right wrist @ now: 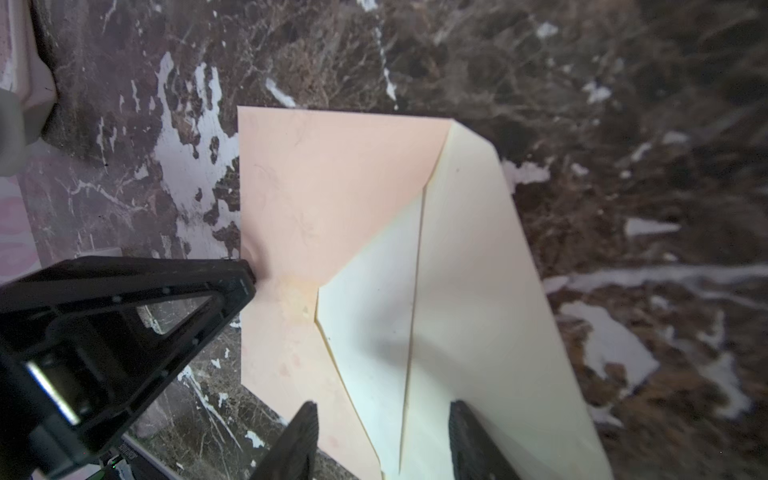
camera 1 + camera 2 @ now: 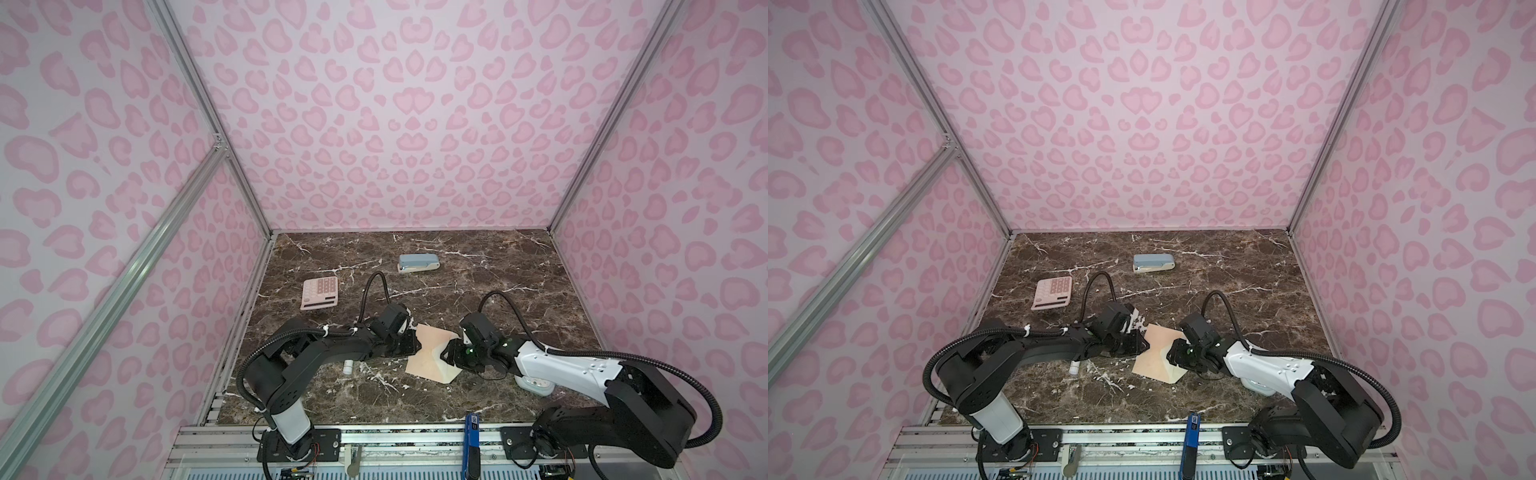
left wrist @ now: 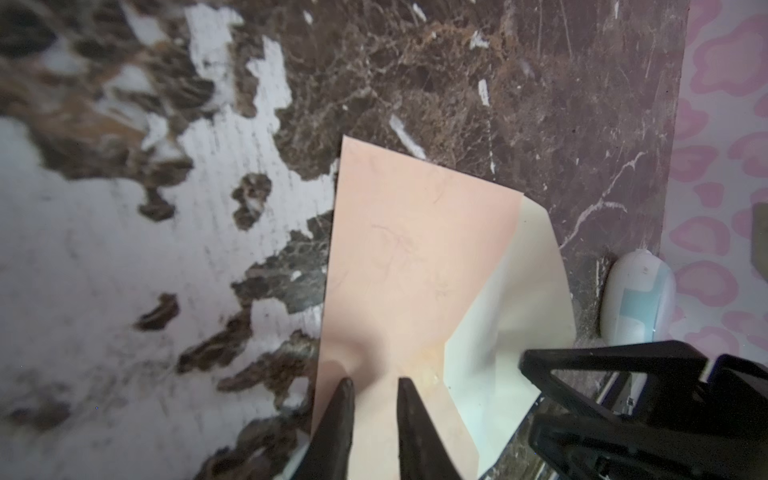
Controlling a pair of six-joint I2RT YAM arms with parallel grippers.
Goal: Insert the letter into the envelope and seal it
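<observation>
Marble tabletop — envelope, contents hidden — left end effector, right end effector, both released

Marble table bears the envelope, calculator, stapler and small white tube.

walls: pink leopard print | tabletop: dark veined marble | frame: aluminium
</observation>
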